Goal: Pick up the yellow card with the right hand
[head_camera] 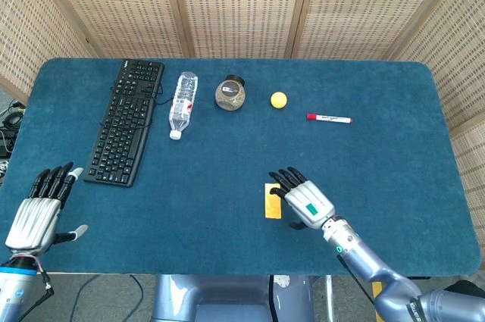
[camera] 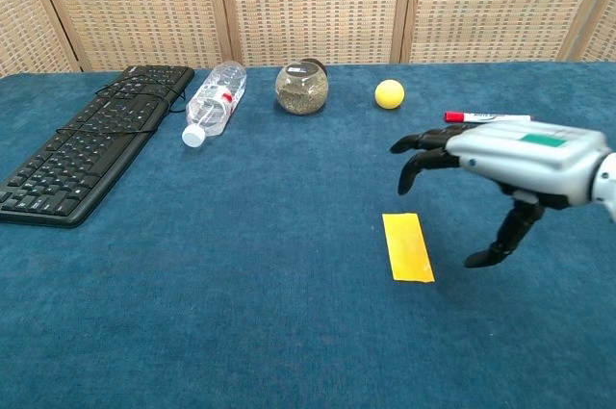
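The yellow card (head_camera: 272, 201) (camera: 407, 246) lies flat on the blue table, near the front middle. My right hand (head_camera: 305, 199) (camera: 500, 164) hovers above the table just right of the card, palm down, fingers apart and empty. In the head view its fingertips (head_camera: 279, 181) reach over the card's top right corner; the chest view shows the hand raised clear of the card. My left hand (head_camera: 38, 211) is open at the table's front left corner, holding nothing, and is outside the chest view.
Along the back stand a black keyboard (head_camera: 126, 120), a lying water bottle (head_camera: 183, 102), a round jar (head_camera: 229, 93), a yellow ball (head_camera: 279, 99) and a red marker (head_camera: 328, 118). The table's front edge runs close below the card.
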